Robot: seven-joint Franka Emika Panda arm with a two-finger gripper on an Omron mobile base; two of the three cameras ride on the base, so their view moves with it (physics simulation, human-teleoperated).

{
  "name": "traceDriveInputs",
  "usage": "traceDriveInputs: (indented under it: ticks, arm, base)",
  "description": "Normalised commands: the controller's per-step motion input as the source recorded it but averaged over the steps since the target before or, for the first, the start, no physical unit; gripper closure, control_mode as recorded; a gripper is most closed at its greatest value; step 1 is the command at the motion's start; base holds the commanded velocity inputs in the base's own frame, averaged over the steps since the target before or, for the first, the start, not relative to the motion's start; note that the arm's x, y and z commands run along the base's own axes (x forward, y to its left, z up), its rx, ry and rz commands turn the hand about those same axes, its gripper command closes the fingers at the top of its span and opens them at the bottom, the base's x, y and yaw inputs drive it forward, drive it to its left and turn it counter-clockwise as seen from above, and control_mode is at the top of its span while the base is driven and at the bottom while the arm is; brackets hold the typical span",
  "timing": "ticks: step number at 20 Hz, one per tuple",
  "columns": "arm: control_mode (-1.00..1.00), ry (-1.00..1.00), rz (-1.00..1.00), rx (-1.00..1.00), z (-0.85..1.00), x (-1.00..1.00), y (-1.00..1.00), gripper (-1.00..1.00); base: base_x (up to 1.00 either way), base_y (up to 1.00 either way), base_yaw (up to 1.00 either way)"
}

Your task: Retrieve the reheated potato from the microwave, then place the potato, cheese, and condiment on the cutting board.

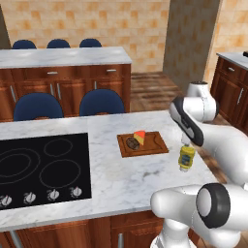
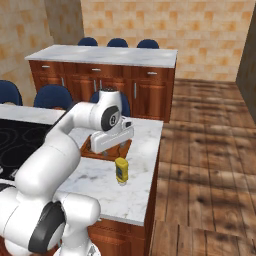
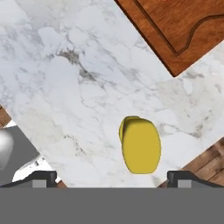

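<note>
The reddish-brown cutting board (image 1: 154,145) lies on the marble counter, with the dark brown potato (image 1: 131,143) and the yellow-orange cheese (image 1: 140,136) wedge on its left part. The yellow condiment (image 1: 186,157) bottle stands upside down on the counter to the right of the board, near the counter's right edge. My gripper (image 3: 113,179) hangs open just above the condiment (image 3: 140,144), pointing down at its base, and its fingertips (image 3: 183,178) are spread wider than the bottle. A corner of the cutting board (image 3: 183,26) shows beyond the bottle. The microwave is out of view.
A black glass cooktop (image 1: 43,167) with knobs takes up the counter's left part. The counter's right edge drops to a wooden floor (image 2: 210,165) close to the condiment (image 2: 121,170). Blue chairs (image 1: 101,102) and a second island (image 1: 63,57) stand behind.
</note>
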Motion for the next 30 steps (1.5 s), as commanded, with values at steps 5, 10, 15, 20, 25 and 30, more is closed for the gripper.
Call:
traceDriveInputs:
  ticks: [5, 10, 15, 20, 25, 30]
  arm:
    - [-1.00, 0.00, 0.00, -0.07, -0.09, 0.03, -0.03, -1.00]
    - [-1.00, 0.00, 0.00, 0.00, -0.17, 0.05, -0.04, -1.00]
    - [-1.00, 0.00, 0.00, 0.00, -0.14, 0.12, -0.05, -1.00]
    - [-1.00, -0.04, 0.00, 0.00, -0.10, 0.05, -0.10, -1.00]
    - [-1.00, -0.04, 0.00, 0.00, -0.09, -0.01, -0.07, -1.00]
    - [-1.00, -0.01, 0.00, 0.00, -0.14, -0.14, 0.00, -1.00]
  base:
    - [0.00, 0.00, 0.00]
    - [0.00, 0.00, 0.00]
    - [0.00, 0.00, 0.00]
    - [0.00, 0.00, 0.00]
    - [0.00, 0.00, 0.00]
    - [0.00, 0.00, 0.00]
